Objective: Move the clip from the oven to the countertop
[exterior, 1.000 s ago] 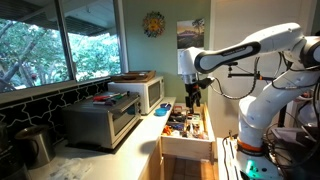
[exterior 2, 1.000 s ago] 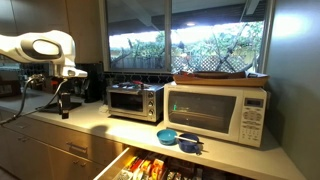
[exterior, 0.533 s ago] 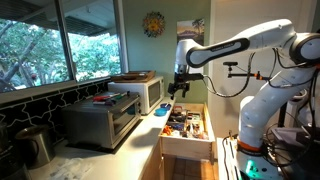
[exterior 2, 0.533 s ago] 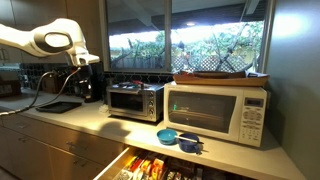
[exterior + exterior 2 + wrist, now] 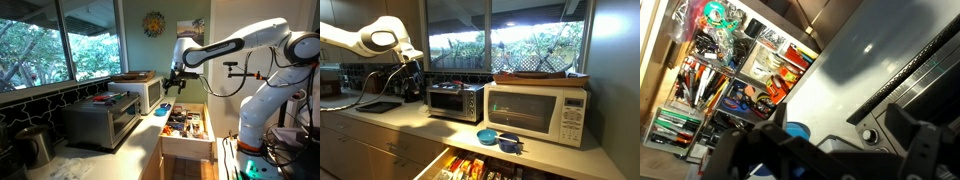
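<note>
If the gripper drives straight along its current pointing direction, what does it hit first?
Likely the countertop, close to the blue bowl beside the open drawer. The gripper points down with nothing visible between, though depth is unclear.

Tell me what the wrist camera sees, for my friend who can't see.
The robot's dark, blurry gripper hangs open above a pale countertop. On the left an open drawer is crammed with colourful things, a blue bowl peeks out by the gripper, and a grey appliance fills the right edge.
</note>
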`<state>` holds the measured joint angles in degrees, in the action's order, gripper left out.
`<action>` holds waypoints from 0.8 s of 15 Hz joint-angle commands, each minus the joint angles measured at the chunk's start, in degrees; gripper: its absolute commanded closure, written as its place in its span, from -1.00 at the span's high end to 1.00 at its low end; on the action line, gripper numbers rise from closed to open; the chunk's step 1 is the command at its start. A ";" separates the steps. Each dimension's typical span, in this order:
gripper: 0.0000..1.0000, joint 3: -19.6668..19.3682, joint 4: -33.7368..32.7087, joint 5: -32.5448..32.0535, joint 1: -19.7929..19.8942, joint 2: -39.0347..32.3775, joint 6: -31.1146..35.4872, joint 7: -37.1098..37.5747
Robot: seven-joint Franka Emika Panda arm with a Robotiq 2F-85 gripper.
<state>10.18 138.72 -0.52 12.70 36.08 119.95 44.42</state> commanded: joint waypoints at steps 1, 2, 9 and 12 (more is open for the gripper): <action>1.00 1.35 -2.82 -1.69 2.18 -6.03 2.38 11.38; 1.00 1.39 -4.33 -1.33 2.16 -7.60 2.90 14.72; 1.00 2.81 -18.19 -10.54 3.26 -19.41 10.34 40.80; 1.00 2.68 -23.66 -20.08 3.00 -24.00 10.97 53.56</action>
<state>12.18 120.75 -12.81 15.16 17.33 130.51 86.86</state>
